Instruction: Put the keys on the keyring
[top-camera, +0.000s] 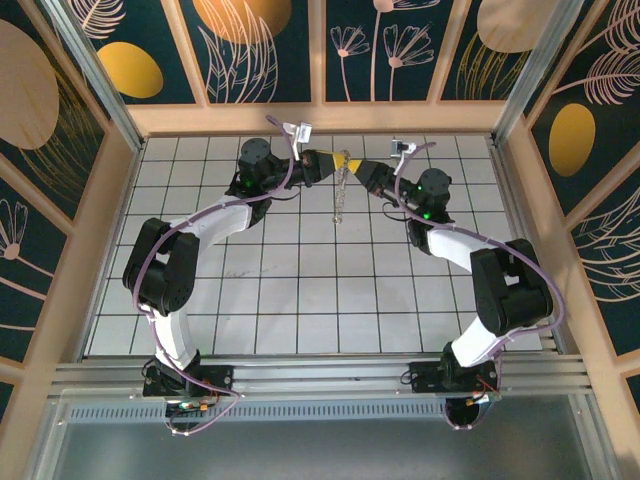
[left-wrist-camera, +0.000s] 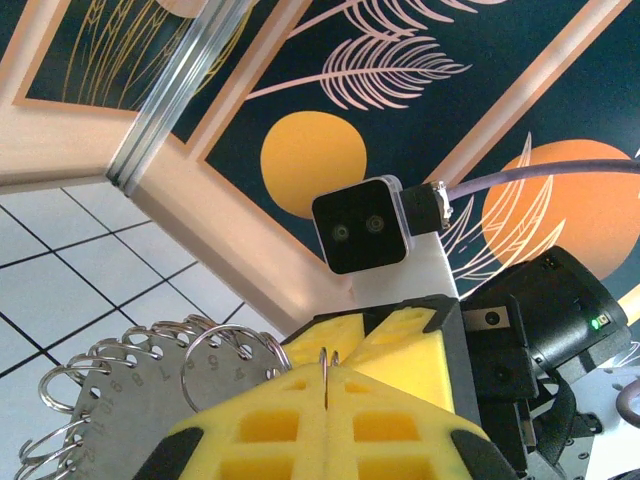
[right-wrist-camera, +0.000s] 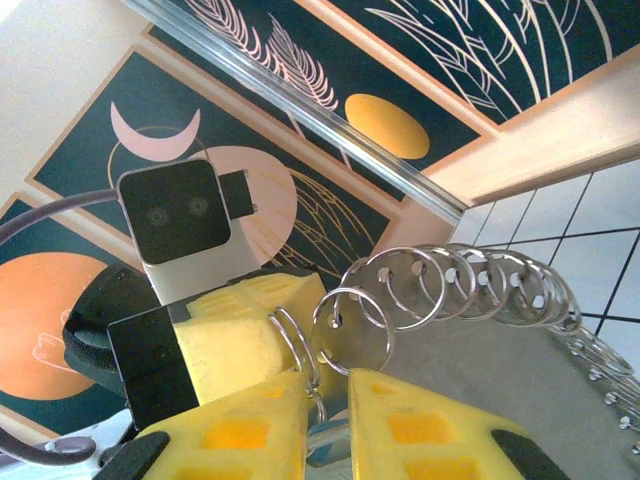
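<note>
My left gripper (left-wrist-camera: 327, 388) is clenched on a thin wire loop of the keyring (left-wrist-camera: 125, 410). My right gripper (right-wrist-camera: 328, 400) is part open, silver wire loops at its fingertips in the right wrist view. From above, the keyring hangs edge-on between both grippers, above the table (top-camera: 300, 290).

Left gripper (left-wrist-camera: 327, 385) seen at near edge, yellow fingers pressed shut. Thin wire loop (left-wrist-camera: 325, 358) pinched in seam between them. Right gripper (left-wrist-camera: 350, 340) placed just beyond, facing it, yellow too; black camera (left-wrist-camera: 362, 226) fixed above. Keyring (left-wrist-camera: 140, 410) seen at near left: flat gray metal, numbered holes along rim, silver rings hung through. Painted wall (left-wrist-camera: 310, 150) behind. White tiled floor (left-wrist-camera: 60, 260) at left.
</note>
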